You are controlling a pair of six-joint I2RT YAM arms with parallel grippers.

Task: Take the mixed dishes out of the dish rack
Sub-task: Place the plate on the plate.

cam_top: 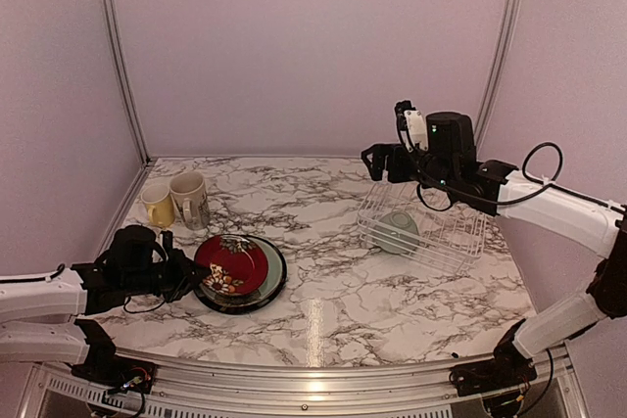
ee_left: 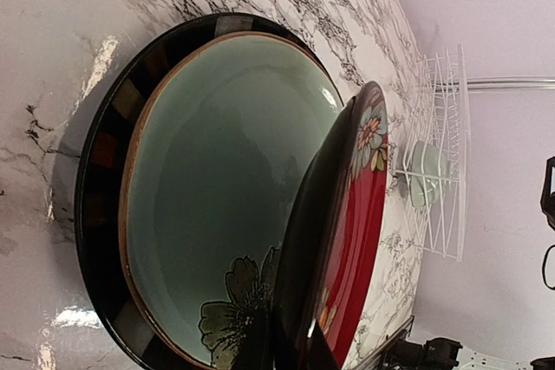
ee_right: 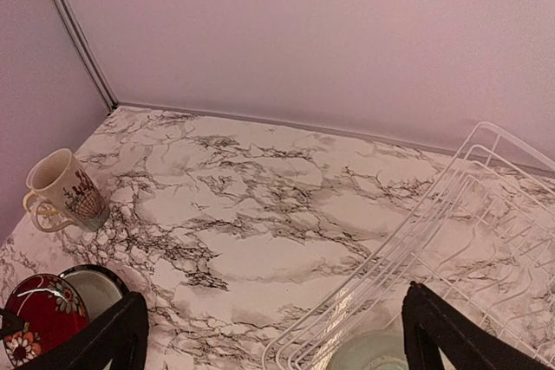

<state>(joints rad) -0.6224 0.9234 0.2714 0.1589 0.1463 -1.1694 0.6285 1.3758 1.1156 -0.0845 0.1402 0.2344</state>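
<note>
Marbled white worktop [cam_top: 333,301] between pale lilac walls. Only the pale-green bowl [cam_top: 397,231] sits in the dish rack [cam_top: 451,242], at right. The right hand [cam_top: 384,162] hovers over the rack's far left corner, fingers spread wide and empty. In its wrist view the bowl lies straight below, between them, so this arm is much the nearer. Across the worktop, the left hand [cam_top: 182,273] appears clamped on the rim of the red plate [cam_top: 231,264], which is tilted on the pale-green plate [cam_top: 273,271]. The yellow mug [cam_top: 157,205] and cream mug [cam_top: 189,199] stand far left.
</note>
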